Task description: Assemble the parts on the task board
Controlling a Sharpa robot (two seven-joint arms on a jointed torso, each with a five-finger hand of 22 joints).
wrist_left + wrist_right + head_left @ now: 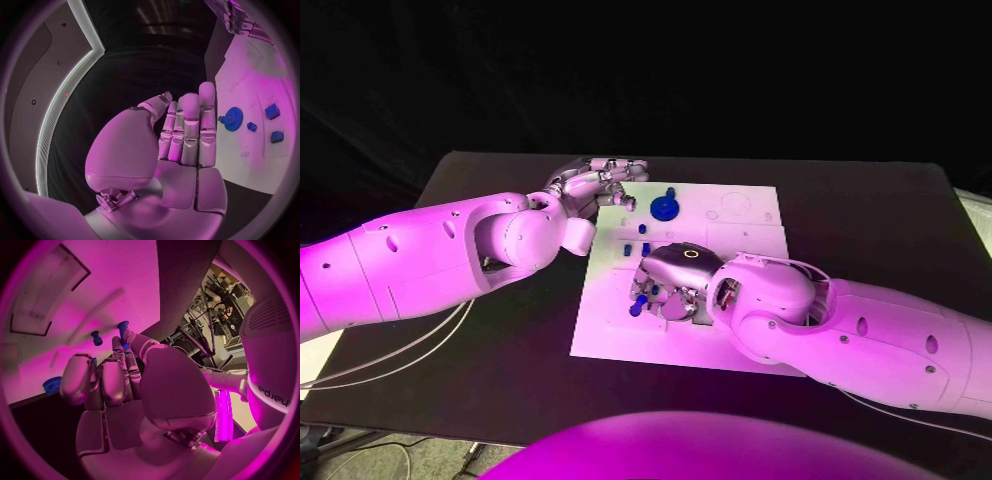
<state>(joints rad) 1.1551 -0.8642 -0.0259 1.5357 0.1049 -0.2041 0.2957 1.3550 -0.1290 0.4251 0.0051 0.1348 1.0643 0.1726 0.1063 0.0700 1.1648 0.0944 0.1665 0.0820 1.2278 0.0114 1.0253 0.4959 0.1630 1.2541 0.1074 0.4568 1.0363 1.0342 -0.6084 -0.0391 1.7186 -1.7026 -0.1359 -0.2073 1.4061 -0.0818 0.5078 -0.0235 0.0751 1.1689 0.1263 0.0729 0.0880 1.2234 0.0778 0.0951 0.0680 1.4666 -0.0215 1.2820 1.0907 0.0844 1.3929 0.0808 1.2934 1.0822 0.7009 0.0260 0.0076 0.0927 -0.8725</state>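
Pinching a blue part [638,304] over the task board [625,335], right hand [672,283].

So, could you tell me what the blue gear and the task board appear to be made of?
Blue gear: probably plastic. It is one even, saturated blue with cleanly formed teeth and a matte surface, though the coloured light leaves the finish uncertain.
Task board: a thin, flat white plate with faint outlines marked on it, smooth and matte; plastic or coated sheet, I cannot tell which.
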